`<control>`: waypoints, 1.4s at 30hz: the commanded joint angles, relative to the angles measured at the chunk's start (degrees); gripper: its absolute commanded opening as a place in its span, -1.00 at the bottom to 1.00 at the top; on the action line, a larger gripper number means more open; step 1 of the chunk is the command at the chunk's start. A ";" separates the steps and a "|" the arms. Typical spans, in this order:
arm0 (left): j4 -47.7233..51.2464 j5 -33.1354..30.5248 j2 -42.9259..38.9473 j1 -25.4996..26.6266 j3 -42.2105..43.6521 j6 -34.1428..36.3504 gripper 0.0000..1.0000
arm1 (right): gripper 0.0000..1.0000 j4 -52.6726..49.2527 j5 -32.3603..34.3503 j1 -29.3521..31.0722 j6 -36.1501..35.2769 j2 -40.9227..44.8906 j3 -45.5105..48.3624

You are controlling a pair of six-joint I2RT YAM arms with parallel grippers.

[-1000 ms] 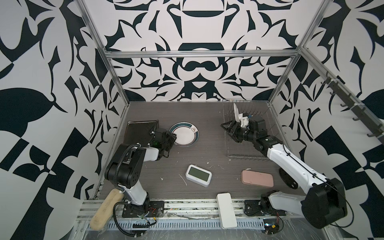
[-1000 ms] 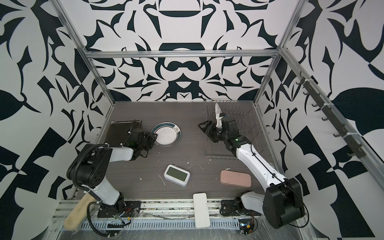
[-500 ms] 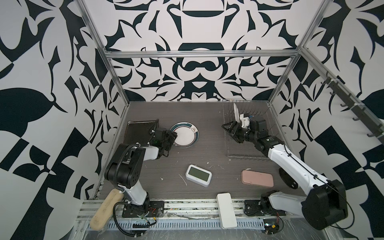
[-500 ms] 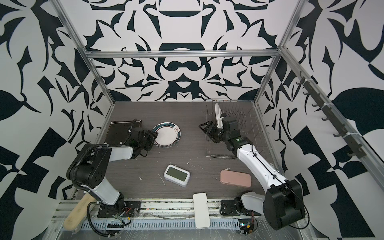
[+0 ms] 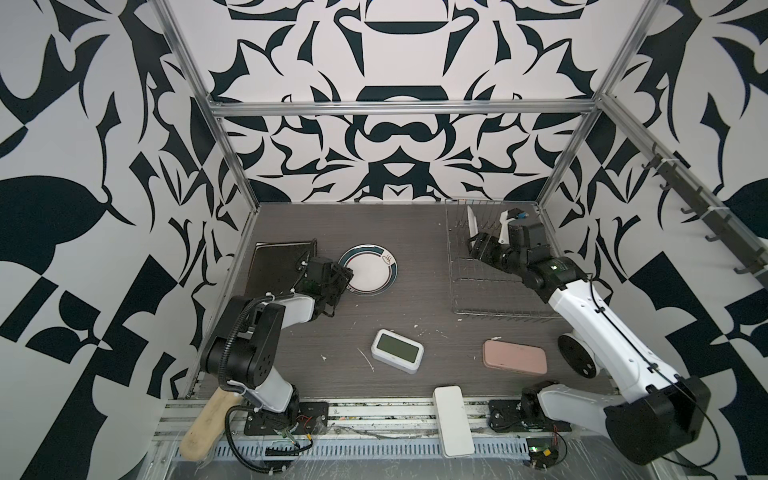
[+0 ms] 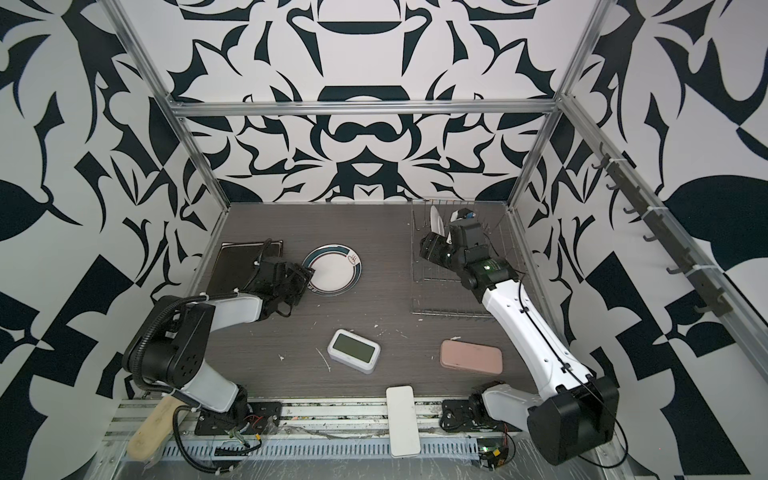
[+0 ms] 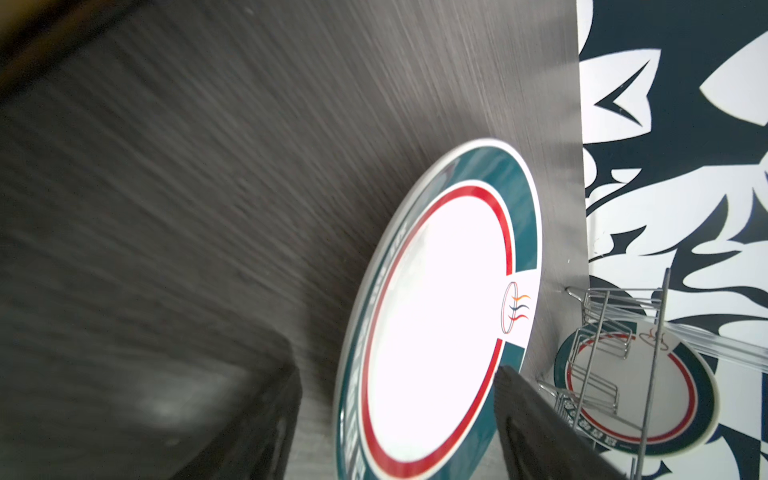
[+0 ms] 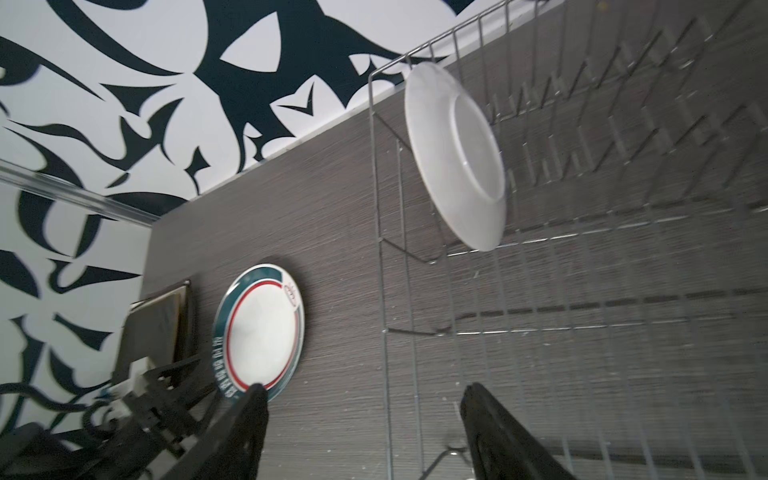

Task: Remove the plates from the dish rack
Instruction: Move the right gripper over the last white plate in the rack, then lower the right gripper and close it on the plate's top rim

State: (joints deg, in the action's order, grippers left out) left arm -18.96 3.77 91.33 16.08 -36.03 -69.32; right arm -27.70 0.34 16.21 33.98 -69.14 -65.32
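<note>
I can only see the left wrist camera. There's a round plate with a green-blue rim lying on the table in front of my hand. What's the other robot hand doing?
Observer: The right hand is open over the silver wire dish rack. It is short of the round teal-rimmed white plate standing on edge there and is not touching it.
Operator: Is anything beside my plate?
Observer: A dark square plate with a tan edge lies flat on the grey wood-grain table. Your left hand sits between it and your flat round teal-rimmed plate.

White digital clock [image 5: 397, 351], pink oblong case [image 5: 514, 358], flat white block [image 5: 453, 414]
</note>
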 commanded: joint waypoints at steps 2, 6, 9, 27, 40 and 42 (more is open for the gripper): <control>1.59 1.85 -3.59 -0.26 1.67 1.35 0.55 | 0.57 -4.60 9.41 -0.21 -8.11 -3.89 -4.95; 2.92 3.08 -6.34 -0.26 2.02 3.32 0.56 | 0.57 -4.87 10.15 -0.12 -9.93 -8.71 -7.92; 3.42 4.10 -8.03 -0.26 2.49 3.88 0.56 | 0.56 -4.77 12.64 0.10 -10.87 -12.94 -10.71; 1.18 9.18 -11.70 1.84 2.79 2.74 0.56 | 0.56 -9.81 31.78 3.17 -13.57 -37.55 -31.02; -0.52 9.85 -12.56 2.21 3.95 1.91 0.56 | 0.15 -14.02 50.66 7.43 -17.78 -49.76 -42.81; -0.35 9.87 -12.83 2.29 4.04 1.91 0.56 | 0.10 -12.60 51.38 7.44 -19.27 -50.11 -42.19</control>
State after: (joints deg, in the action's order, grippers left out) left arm -18.59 13.17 80.05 18.09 -32.95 -67.31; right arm -40.27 46.28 23.88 16.36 -120.46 -105.89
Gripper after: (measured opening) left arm 0.782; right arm 0.554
